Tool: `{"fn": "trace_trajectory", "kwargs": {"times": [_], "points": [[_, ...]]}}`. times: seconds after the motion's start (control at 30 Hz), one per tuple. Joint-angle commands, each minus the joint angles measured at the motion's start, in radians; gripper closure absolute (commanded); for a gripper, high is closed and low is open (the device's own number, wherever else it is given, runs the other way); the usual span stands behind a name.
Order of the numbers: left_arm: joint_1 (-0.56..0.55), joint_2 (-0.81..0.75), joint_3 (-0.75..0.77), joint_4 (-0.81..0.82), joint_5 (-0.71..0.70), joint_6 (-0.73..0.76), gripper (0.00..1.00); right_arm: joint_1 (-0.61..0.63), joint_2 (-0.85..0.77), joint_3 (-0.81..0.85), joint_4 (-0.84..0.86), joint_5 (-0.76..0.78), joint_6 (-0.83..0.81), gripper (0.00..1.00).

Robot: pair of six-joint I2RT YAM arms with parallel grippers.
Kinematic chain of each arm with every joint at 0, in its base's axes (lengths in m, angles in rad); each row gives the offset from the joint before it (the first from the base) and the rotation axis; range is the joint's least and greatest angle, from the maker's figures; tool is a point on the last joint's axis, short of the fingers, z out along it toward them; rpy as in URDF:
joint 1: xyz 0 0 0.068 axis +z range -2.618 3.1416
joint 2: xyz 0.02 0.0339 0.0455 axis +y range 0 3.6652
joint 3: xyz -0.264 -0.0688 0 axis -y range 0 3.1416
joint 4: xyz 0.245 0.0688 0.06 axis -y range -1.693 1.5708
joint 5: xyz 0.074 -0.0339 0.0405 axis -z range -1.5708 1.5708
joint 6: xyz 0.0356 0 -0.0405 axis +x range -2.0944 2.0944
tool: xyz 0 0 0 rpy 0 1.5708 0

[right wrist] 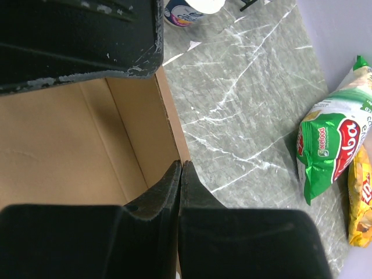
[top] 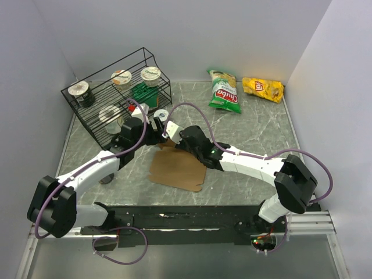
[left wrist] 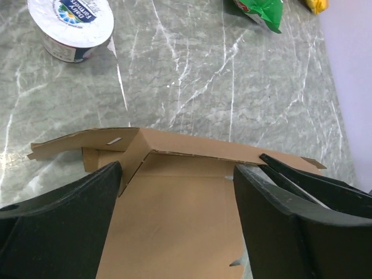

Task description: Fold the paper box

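Paper box (left wrist: pixel 174 221): raised flap stood at 12 o'clock from the open, empty left hand (left wrist: pixel 177 167); right hand (right wrist: pixel 180 168) was shut

This is looking like a robotics lab test cell. Plain pale walls (top: pixel 232 29) are boxing in a grey marbled worktop (top: pixel 261 133). A left arm (top: pixel 87 171) and a right arm (top: pixel 250 163) are sitting bolted to a rail (top: pixel 186 220) at its near edge, purple cables (top: pixel 187 104) looping over them. Yoghurt cups (top: pixel 121 76) in a wire rack (top: pixel 93 119), a green bag (top: pixel 224 92), a yellow bag (top: pixel 263 88) and a flat cardboard box (top: pixel 177 170) are lying about like staged props.
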Motion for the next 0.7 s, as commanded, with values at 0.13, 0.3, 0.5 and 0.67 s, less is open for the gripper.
{"fn": "trace_trajectory", "kwargs": {"times": [0.13, 0.3, 0.5, 0.67], "points": [[0.003, 0.019, -0.003, 0.101, 0.053, -0.076, 0.20, -0.005, 0.013, -0.051, -0.105, -0.040, 0.037, 1.00], [0.003, 0.046, -0.030, 0.167, 0.105, -0.120, 0.22, -0.005, 0.013, -0.054, -0.105, -0.037, 0.040, 1.00], [0.027, 0.005, -0.053, 0.172, 0.085, -0.116, 0.21, -0.004, 0.007, -0.066, -0.093, -0.022, 0.032, 1.00], [0.116, -0.070, -0.077, 0.126, 0.106, -0.099, 0.21, 0.013, 0.015, -0.089, -0.056, 0.029, 0.006, 1.00]]}}
